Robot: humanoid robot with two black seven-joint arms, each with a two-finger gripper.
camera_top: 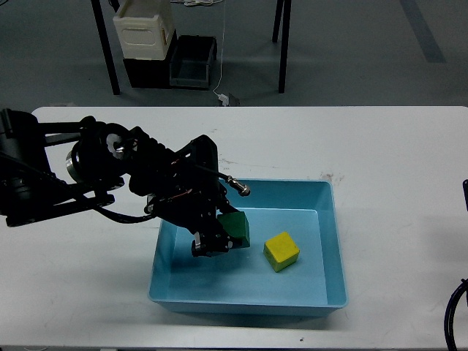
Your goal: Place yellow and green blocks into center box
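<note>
In the blue tray [325,248] on the white desk [395,153] the yellow block [281,251] lies on the floor; just left of it my left claw [219,238] grips the green block [237,228] inside the tray; my right claw is out of sight

White table [395,153] up front; behind it on grey floor: cream bin [143,29], dark crate [191,62], table legs.

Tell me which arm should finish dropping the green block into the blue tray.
Left. Its gripper is over the blue tray at the green block, beside the yellow block. The right arm barely shows.
</note>
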